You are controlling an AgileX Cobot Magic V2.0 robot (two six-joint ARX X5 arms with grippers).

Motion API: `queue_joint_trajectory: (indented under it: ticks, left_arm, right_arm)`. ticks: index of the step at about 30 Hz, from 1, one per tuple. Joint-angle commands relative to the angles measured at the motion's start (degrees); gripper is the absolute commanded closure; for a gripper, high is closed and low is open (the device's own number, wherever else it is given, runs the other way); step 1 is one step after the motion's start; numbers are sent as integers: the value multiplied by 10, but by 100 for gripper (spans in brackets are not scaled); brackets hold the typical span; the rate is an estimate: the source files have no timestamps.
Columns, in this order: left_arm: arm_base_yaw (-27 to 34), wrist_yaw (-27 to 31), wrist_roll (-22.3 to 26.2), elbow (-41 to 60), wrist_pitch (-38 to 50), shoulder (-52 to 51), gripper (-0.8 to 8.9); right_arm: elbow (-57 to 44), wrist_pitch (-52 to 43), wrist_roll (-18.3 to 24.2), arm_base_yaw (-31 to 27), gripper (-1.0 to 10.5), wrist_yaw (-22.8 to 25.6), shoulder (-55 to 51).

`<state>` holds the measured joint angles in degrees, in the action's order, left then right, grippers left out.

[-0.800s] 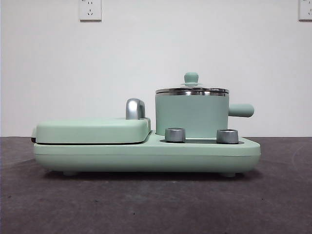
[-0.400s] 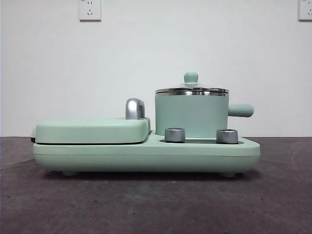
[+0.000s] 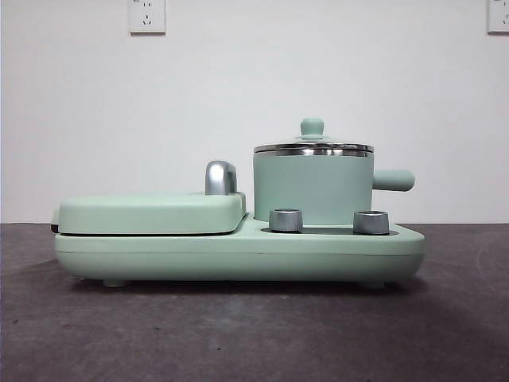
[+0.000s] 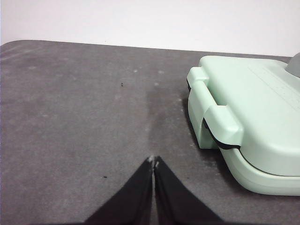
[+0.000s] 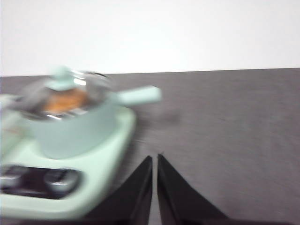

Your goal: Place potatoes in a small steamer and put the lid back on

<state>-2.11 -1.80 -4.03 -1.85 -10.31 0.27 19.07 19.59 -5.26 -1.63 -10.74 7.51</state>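
Already lidded: glass lid (image 3: 313,146) on green pot (image 3: 312,189), orange potato (image 5: 64,101) inside. Left gripper (image 4: 153,162) and right gripper (image 5: 154,160) both pinched together, above bare table (image 4: 75,122).

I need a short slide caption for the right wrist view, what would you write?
Blurred view: lid on the small steamer, orange potato visible inside; shut right end effector above the table beside it.

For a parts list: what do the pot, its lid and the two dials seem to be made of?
Pot: smooth matt mint-green body, probably coated metal, with a shiny steel-like rim. Lid: clear, likely glass, since something orange shows through it. Dials: brushed silver, metal or metallised plastic.
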Motion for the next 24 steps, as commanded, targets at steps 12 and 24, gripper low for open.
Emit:
queue_joint_trajectory:
  ticks: [12,24]
  left_arm:
    - [1,-1,5,11,-4,-1,808]
    - [1,-1,5,11,-4,0,808]
  right_arm:
    - [-177,-79,28,11,932,63,-73]
    - [-177,-80,29,11,931,67,-73]
